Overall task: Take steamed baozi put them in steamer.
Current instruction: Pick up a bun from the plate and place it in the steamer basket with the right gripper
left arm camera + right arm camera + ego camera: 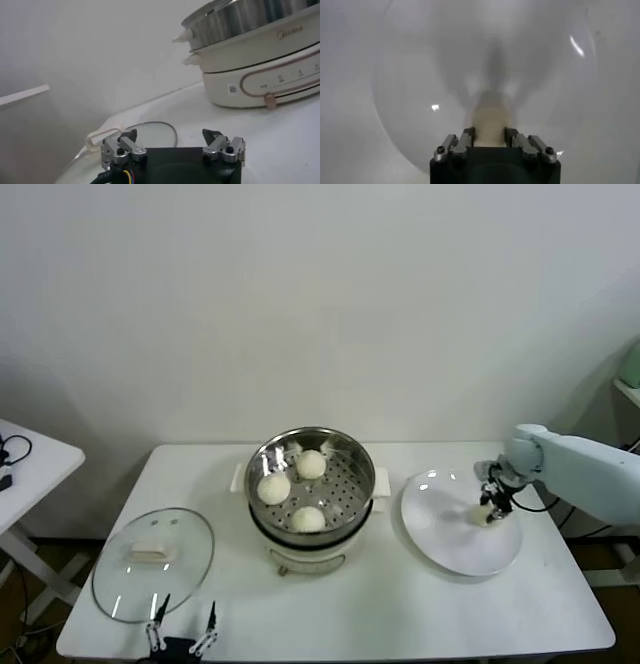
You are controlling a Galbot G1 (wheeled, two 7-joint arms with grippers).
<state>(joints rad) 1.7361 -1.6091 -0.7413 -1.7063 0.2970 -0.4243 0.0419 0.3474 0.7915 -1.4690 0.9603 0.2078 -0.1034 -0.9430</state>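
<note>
The steel steamer [350, 484] on its cream base stands mid-table and holds three cream-white baozi [274, 487], [311, 464], [308, 518]. A fourth baozi [484, 514] lies on the white plate [450, 549] to the right. My right gripper [491, 506] is down on the plate, its fingers closed against both sides of that baozi [490, 122]. My left gripper [180, 639] is open and empty at the table's front left edge; its view shows the steamer's side [260, 55].
A round glass lid [152, 562] with a cream handle lies on the table left of the steamer, just behind my left gripper; its rim shows in the left wrist view [155, 132]. A small side table [25, 464] stands at far left.
</note>
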